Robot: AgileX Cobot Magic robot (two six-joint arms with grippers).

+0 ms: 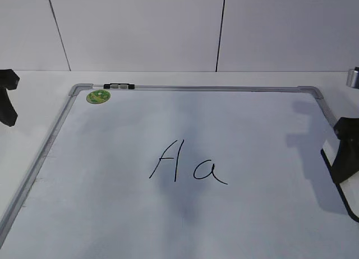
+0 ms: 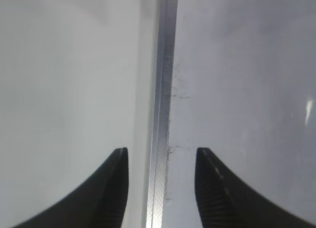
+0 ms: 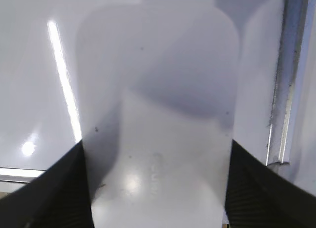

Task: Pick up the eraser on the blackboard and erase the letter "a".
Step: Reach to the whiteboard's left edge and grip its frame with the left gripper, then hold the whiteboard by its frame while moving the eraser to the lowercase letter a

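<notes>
The blackboard (image 1: 112,214) is a white board with a silver frame, lying flat on the table. The letter "a" (image 1: 208,172) is written in black near its middle, right of a capital "A" (image 1: 167,160). My right gripper (image 1: 346,149) is at the board's right edge, shut on the eraser (image 1: 332,152). In the right wrist view the white eraser (image 3: 158,90) fills the space between the jaws (image 3: 156,144), with faint lettering on its top, above the board (image 3: 29,65). My left gripper (image 1: 7,96) is open and empty, its jaws (image 2: 160,151) on either side of the board's left frame (image 2: 160,114).
A round green sticker (image 1: 98,96) sits in the board's far left corner. A small black and grey clip (image 1: 119,86) sits on the top frame. The silver cylinder (image 1: 353,78) at the far right is part of my right arm. A white wall lies behind the table.
</notes>
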